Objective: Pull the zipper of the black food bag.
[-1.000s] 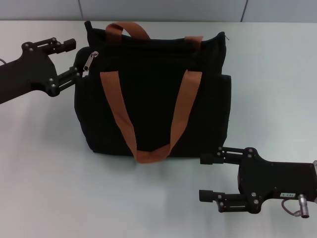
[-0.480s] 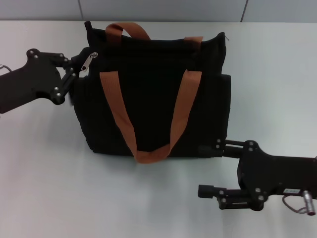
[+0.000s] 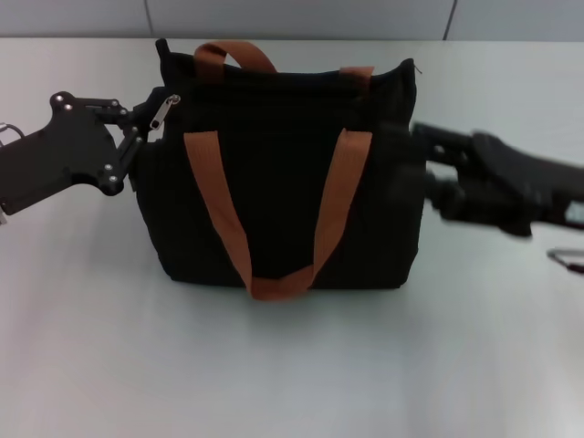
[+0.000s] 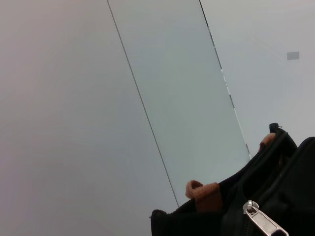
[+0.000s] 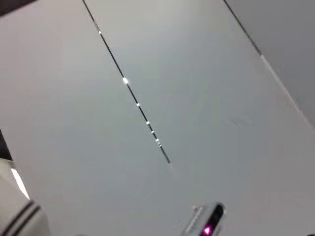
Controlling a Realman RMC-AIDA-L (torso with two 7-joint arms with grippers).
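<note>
- I see a pale grey-white table (image 3: 274, 365) filling my head view.
- Behind it, a grey panelled wall (image 3: 301, 18) with thin dark seams (image 4: 142, 108).
- Lighting is soft and even.

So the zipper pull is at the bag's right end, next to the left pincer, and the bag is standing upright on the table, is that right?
Not quite. The head view shows the zipper at the left end of the bag, not the right. The rest holds: the left pincer is next to it, and the bag stands upright on the table.
</note>
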